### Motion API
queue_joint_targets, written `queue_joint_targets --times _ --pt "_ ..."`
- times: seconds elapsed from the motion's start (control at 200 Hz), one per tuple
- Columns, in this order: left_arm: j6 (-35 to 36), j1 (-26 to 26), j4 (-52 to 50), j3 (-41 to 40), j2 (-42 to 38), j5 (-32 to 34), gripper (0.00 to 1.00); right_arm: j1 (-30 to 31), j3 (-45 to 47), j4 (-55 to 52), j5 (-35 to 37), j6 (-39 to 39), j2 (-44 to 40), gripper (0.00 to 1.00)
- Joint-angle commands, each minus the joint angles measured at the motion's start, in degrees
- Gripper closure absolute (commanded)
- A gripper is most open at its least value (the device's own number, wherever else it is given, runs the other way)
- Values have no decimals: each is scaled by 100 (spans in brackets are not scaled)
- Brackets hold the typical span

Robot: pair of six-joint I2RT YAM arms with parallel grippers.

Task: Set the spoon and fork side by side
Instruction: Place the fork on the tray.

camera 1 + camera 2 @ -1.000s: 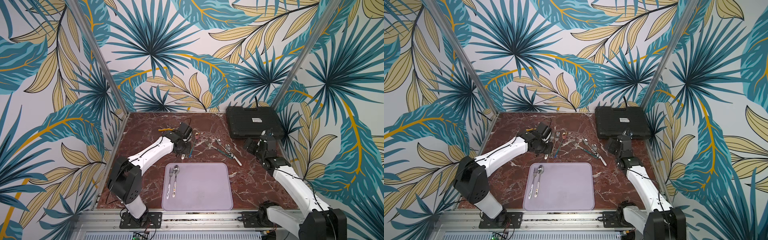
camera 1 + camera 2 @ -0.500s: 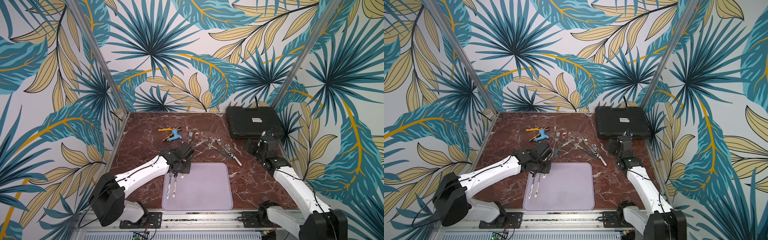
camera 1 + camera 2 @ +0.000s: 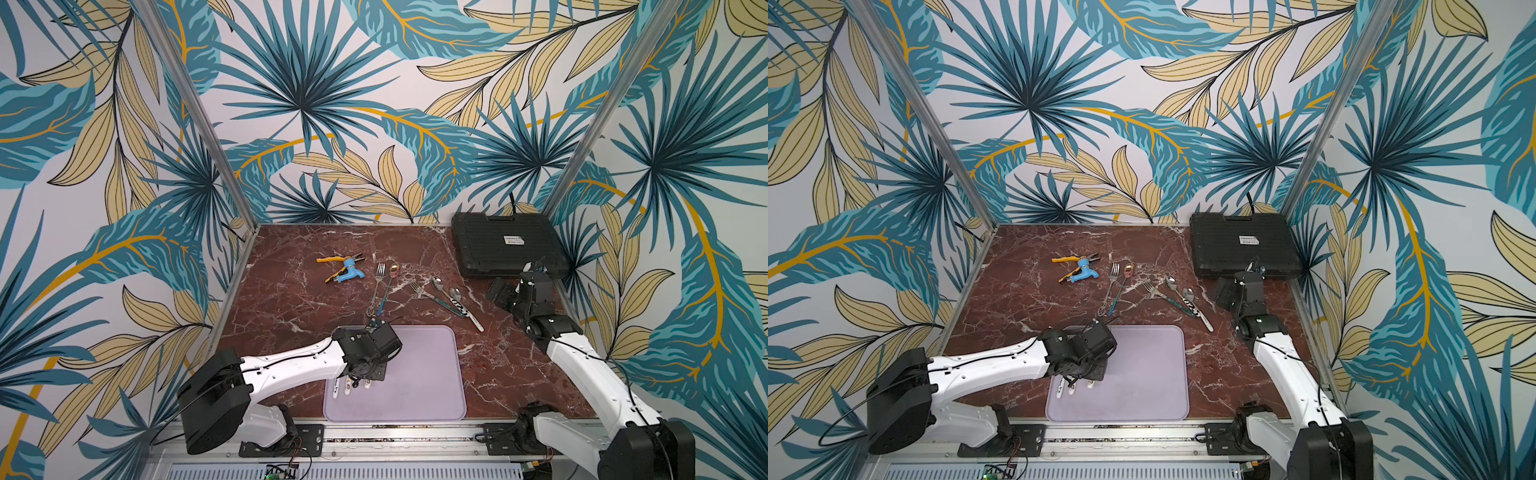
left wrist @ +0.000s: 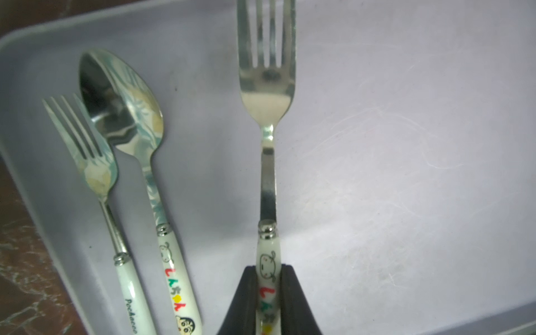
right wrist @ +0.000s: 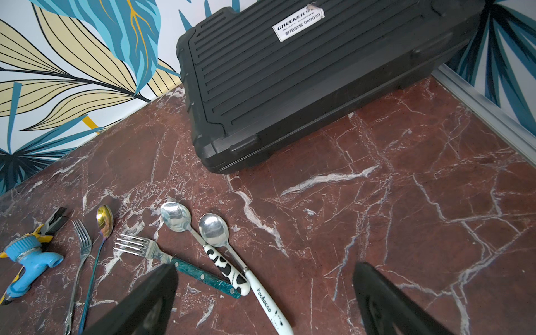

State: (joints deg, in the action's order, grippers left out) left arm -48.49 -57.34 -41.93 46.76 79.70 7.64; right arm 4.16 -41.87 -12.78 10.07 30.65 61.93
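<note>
In a top view the left arm's wrist (image 3: 368, 349) covered most of the cutlery on the tray (image 3: 415, 386); only three white handle ends showed. In the left wrist view the held fork (image 4: 267, 87) was cut off at its tine tips. Its handle end was cut off by the bottom edge of the picture. The spoon (image 4: 124, 104) and smaller fork (image 4: 92, 162) were cut off at their handles. The picture's edge cut the fingers of the right gripper (image 5: 264, 278) short.
</note>
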Motion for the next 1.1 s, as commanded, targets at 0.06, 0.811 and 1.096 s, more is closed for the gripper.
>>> queue_joint_targets --times 0.06,0.811,1.096 --pt "-363 -16 312 -296 127 73 97 -11 14 -101 59 -5 -91 1" --pt "-548 -17 238 -260 662 271 91 -8 36 -75 54 19 -102 0" --pt "-577 -20 271 -234 649 265 76 -12 39 -93 58 4 -90 0"
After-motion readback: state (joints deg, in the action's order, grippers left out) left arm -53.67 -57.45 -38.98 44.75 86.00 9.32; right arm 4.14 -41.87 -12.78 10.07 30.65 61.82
